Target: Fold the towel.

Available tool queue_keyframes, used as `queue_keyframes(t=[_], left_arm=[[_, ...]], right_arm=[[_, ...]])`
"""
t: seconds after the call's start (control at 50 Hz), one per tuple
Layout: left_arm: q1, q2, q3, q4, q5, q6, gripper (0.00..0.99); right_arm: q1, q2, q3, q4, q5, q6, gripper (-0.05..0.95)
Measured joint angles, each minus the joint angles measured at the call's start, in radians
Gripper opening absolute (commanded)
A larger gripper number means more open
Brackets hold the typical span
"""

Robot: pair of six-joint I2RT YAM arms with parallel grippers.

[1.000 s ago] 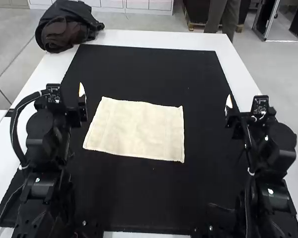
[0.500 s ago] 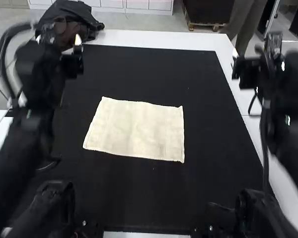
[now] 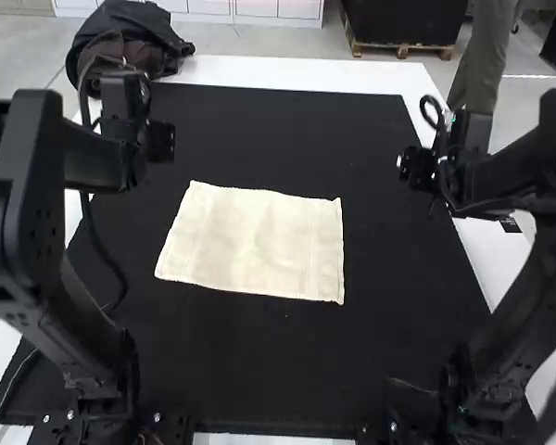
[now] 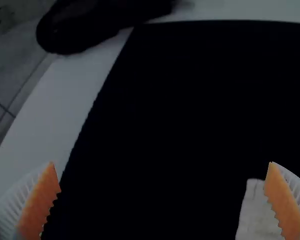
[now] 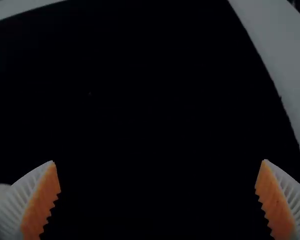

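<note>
Your cream rectangular cloth towel point(image 3: 250, 243) lies spread flat on the matte black mat point(image 3: 278, 130). Expect it light, soft and limp; pinch 2 corners along the same edge. It sits between your white-ribbed, orange-padded left gripper point(image 4: 161, 162) and matching right gripper point(image 5: 158, 160), nearer the left; both are open and empty.

Towel corner point(image 4: 251, 212), seemingly, on black mat point(image 4: 165, 120)
</note>
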Motion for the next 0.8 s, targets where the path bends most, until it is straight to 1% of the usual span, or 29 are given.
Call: queue_keyframes(t=[0.1, 0.2, 0.4, 0.48, 0.58, 0.8], left_arm=[[0.000, 0.036, 0.000, -0.033, 0.018, 0.006, 0.959], [0.000, 0.058, 0.000, -0.035, 0.051, 0.006, 0.959], [0.000, 0.088, -0.005, -0.031, 0.109, -0.003, 0.959], [0.000, 0.119, -0.006, -0.016, 0.124, -0.010, 0.959], [0.000, 0.160, -0.006, 0.002, 0.135, -0.016, 0.959], [0.000, 0.229, -0.006, 0.047, 0.158, -0.025, 0.959]], right_arm=[[0.004, 0.011, 0.000, 0.002, 0.000, -0.008, 0.90], [0.028, 0.010, 0.000, 0.007, 0.000, -0.020, 0.91], [0.148, 0.012, 0.000, 0.009, 0.004, -0.050, 0.91], [0.192, 0.030, 0.003, 0.022, 0.007, -0.055, 0.91], [0.223, 0.081, 0.016, 0.027, 0.009, -0.057, 0.91], [0.252, 0.196, 0.055, 0.046, 0.019, -0.053, 0.91]])
